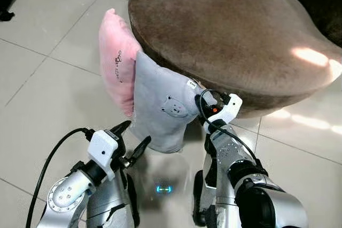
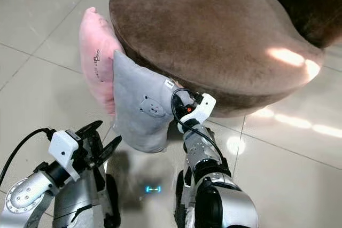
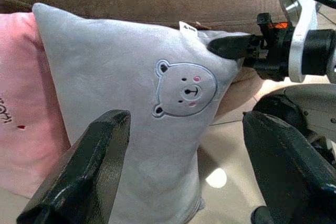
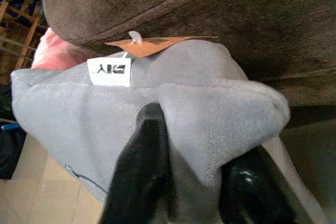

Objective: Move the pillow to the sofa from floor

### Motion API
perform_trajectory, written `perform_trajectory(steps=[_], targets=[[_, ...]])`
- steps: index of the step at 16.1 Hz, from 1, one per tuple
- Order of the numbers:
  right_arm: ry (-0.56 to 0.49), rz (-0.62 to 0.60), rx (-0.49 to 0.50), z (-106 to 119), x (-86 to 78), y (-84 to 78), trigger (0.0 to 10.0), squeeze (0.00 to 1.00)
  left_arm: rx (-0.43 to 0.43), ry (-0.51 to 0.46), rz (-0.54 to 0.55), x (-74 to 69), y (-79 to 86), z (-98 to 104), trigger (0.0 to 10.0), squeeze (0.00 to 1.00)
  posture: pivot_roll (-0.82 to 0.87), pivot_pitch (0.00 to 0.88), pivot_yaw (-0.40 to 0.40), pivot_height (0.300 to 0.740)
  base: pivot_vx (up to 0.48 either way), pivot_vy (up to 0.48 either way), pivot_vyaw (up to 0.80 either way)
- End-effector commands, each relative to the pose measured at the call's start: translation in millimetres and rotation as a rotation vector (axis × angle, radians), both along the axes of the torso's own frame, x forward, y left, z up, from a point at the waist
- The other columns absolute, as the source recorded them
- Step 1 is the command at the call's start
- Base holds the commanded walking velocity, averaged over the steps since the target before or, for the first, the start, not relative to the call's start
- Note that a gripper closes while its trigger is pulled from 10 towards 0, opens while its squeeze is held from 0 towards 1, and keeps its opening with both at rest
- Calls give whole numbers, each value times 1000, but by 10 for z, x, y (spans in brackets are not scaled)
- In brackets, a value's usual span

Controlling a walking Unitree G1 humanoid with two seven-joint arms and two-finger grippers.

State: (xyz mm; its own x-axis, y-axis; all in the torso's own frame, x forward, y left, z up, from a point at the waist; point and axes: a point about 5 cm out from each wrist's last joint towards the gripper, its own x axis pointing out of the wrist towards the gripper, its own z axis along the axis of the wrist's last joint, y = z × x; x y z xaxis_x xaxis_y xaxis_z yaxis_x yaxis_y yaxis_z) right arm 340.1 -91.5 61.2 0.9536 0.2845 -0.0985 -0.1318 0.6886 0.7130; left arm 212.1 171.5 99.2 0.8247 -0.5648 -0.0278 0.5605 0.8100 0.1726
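Against the brown sofa (image 1: 230,30), right gripper (image 4: 197,182) fingers clamped on grey pillow (image 1: 160,110) corner, left gripper (image 1: 131,140) fingers apart.

Right gripper (image 4: 194,177) reaching forward, its 2 fingers pinched on cloth, left gripper (image 1: 131,140) held low, fingers spread apart

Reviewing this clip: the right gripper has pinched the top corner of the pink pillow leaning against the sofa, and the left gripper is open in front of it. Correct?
Not quite. The right gripper pinches the corner of the grey pillow, the one with the bear face, not the pink pillow behind it; the right wrist view shows this. The rest holds: it leans against the sofa, and the left gripper is open in front of it.
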Motion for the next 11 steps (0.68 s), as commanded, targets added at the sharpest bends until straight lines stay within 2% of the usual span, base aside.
perform_trajectory(steps=[1, 6, 8, 9, 10, 11], targets=[[13, 27, 14, -20, -15, 51, 0, 0, 12, 13, 13, -17, 16, -55, 10000, 0, 113, 255, -72, 446, 0, 0, 0], [-34, 75, 71, 46, -6, 113, 0, 0, 10, -2, 27, 171, 4, -102, 10000, 0, 107, 196, -61, 446, 0, 0, 0], [-151, 221, 104, 237, -27, 240, 0, 0, 2, -10, 40, 264, 6, -129, 10000, 0, 100, 167, -66, 446, 0, 0, 0], [-175, 246, 107, 289, -28, 254, 0, 0, 2, -9, 42, 296, 8, -136, 10000, 0, 93, 158, -67, 446, 0, 0, 0], [-285, 306, 158, 586, -95, 251, 0, 0, -6, -8, 55, 378, 19, -155, 10000, 0, 81, 144, -64, 446, 0, 0, 0], [-325, 310, 184, 716, -129, 233, 0, 0, -11, -6, 58, 407, 24, -161, 10000, 0, 74, 138, -61, 446, 0, 0, 0]])
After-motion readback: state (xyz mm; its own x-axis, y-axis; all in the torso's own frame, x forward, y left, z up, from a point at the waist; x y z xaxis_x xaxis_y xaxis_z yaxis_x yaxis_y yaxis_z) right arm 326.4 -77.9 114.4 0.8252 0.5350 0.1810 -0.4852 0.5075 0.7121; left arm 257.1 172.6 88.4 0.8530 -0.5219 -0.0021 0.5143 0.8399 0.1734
